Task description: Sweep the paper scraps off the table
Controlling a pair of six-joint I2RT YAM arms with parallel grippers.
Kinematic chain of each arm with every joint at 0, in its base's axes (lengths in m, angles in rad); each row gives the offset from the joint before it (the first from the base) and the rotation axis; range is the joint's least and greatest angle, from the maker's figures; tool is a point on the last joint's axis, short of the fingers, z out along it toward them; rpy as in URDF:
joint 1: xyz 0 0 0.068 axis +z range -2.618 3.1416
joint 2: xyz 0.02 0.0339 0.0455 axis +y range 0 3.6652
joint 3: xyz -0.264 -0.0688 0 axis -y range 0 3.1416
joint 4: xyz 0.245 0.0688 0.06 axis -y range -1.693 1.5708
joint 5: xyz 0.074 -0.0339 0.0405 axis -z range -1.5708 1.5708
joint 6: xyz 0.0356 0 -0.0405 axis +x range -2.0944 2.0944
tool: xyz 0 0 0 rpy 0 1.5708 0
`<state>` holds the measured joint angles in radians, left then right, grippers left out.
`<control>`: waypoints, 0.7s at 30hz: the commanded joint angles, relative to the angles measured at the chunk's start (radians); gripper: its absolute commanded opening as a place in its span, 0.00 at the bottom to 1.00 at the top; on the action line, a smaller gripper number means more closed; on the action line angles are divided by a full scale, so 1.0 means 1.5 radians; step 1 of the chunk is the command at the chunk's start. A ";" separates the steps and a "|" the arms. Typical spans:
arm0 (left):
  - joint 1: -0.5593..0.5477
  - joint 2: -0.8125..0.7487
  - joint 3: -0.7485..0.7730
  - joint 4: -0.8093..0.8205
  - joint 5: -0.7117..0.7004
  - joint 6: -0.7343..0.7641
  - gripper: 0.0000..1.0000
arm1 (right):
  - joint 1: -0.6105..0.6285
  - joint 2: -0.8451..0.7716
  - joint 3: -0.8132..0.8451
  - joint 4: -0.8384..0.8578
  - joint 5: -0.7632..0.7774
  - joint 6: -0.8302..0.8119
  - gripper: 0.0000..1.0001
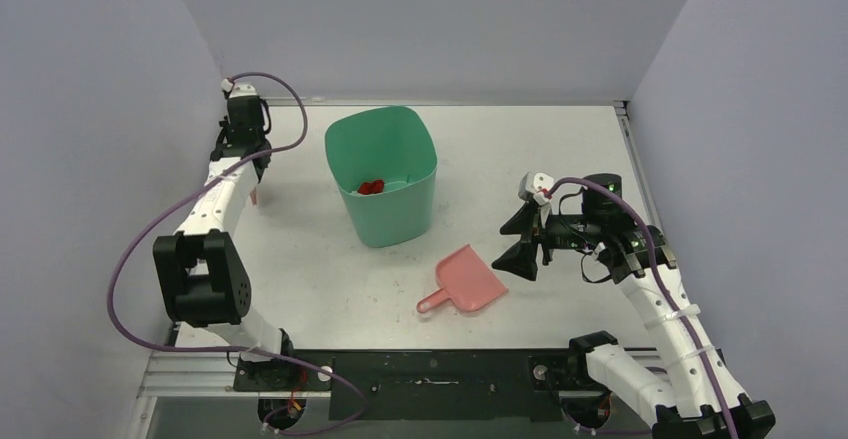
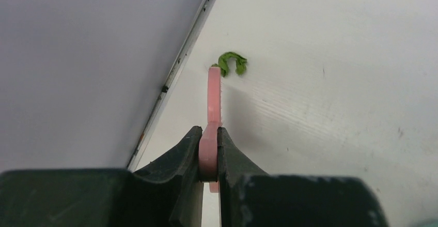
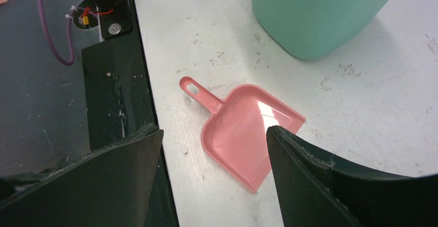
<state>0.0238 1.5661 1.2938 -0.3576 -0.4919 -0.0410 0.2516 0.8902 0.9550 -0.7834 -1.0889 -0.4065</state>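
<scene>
Grey walls close in a white, scuffed bench on three sides, with metal trim along its edges. Nearest the arm bases, a pink dustpan lies flat and unheld, its mouth turned toward the right arm. The right end effector hangs just beside it, jaws spread wide with nothing between them. It is likely poised to take the pan so it can catch what gets swept.

Farther in stands a green bin, upright, with red paper scraps lying on its bottom; it looks to be where the sweepings go.

Farthest, by the left wall, the left end effector is clenched on a pink brush. The brush is held on edge and points at one green scrap, which lies on the bench at the brush's tip, close to the wall seam. Whether the two touch I cannot tell.
</scene>
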 commanded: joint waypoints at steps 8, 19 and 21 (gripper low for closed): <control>0.031 0.149 0.130 0.186 -0.022 0.101 0.00 | -0.010 -0.009 -0.009 0.036 -0.004 0.003 0.75; 0.066 0.351 0.392 0.093 0.067 0.167 0.00 | -0.033 0.038 0.021 -0.005 -0.007 -0.016 0.75; 0.069 0.360 0.388 0.083 0.093 0.155 0.00 | -0.033 0.047 0.028 -0.016 -0.001 -0.027 0.74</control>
<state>0.1162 2.0678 1.8267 -0.2089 -0.4419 0.1810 0.2089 0.9375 0.9516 -0.7959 -1.0870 -0.4110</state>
